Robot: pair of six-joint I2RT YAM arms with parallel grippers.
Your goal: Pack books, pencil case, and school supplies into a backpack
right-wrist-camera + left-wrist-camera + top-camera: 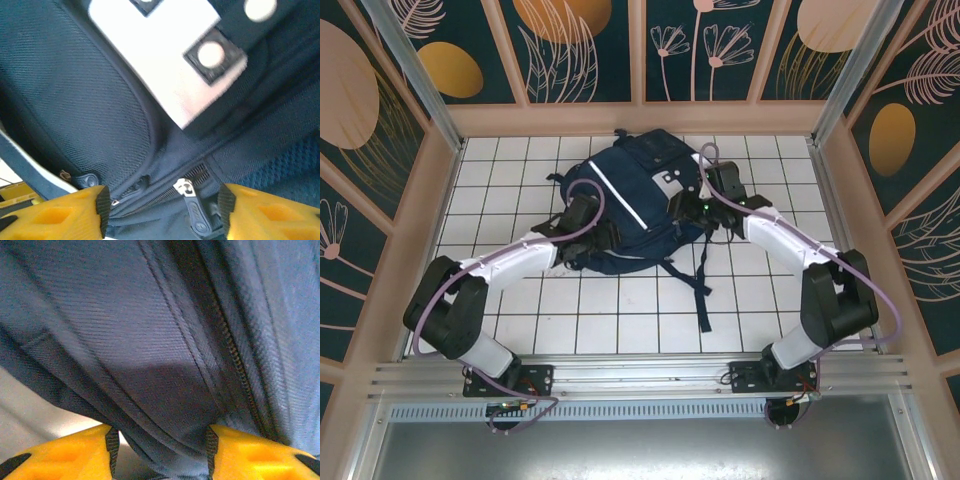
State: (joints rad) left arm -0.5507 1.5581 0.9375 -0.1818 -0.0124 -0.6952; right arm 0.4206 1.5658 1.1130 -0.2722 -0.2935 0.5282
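The navy-blue backpack (630,205) lies flat on the white tiled table (620,310), white stripe and patches facing up. My left gripper (603,236) presses against its lower left edge. In the left wrist view that gripper (160,455) is open, and a fold of blue fabric (165,390) beside a closed zip (235,355) bulges between the pads. My right gripper (706,214) is at the pack's right side. It is open (162,210), with the silver zip slider (183,187) and its dark pull tab (195,215) between the fingers, apart from both pads. The books and the school supplies are out of view.
A dark strap (700,290) trails from the backpack toward the near edge. A white front patch with round studs (165,65) sits just above the zip. Wooden frame walls (840,180) close in the table on three sides.
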